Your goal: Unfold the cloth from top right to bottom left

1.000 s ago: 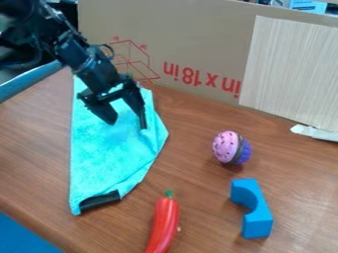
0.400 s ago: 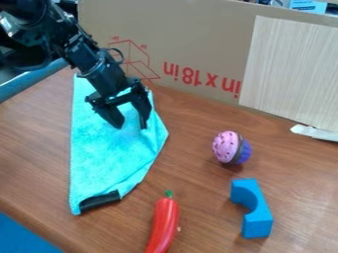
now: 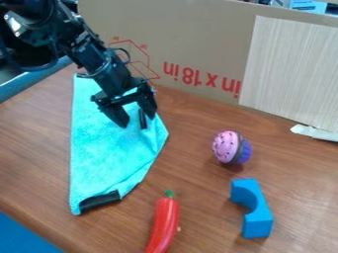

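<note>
Turquoise Cloth [image 3: 102, 153] Lies Folded Under My Spread Claw [image 3: 138, 122]

The cloth is on the desk [image 3: 33, 138], in the left half of the view, folded into a long, slanting shape. It looks like soft, light towelling: nothing to break, little to lift, and a nap that should give me grip. It will probably sag and bunch rather than swing over like a board. I judge that the loose upper flap is what I need, pinched near its right-hand point by the small dark strip [image 3: 143, 119]; if I bite too deep, I may drag both layers.

My claw is released, its two fingers apart above the cloth. A wider black patch [image 3: 99, 200] marks the near corner.

Beyond the cloth, the wood-grained desk carries a red toy pepper [image 3: 163, 225], a blue arched block [image 3: 252, 210] and a pink-topped toy cupcake [image 3: 227, 146]. A cardboard panel [image 3: 198, 34] with red print stands behind, a pale board [image 3: 290, 69] against it.
</note>
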### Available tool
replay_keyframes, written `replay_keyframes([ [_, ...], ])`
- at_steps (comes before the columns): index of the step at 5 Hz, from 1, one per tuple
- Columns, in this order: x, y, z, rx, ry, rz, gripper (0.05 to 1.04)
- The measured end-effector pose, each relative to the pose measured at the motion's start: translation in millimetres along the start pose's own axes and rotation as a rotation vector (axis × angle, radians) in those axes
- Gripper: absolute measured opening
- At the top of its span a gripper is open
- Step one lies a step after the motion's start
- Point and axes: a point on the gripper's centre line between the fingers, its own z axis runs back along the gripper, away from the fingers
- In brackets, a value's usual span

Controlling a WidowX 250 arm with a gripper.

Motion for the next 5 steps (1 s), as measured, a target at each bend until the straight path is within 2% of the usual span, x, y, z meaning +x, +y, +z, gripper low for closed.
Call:
replay_keyframes([
  [2, 0, -7, -3, 0.0, 0.001, 0.01, 1.001],
  [3, 0, -11, -9, 0.005, 0.002, 0.015, 0.959],
  [5, 2, -8, -14, 0.019, -0.013, 0.033, 0.375],
])
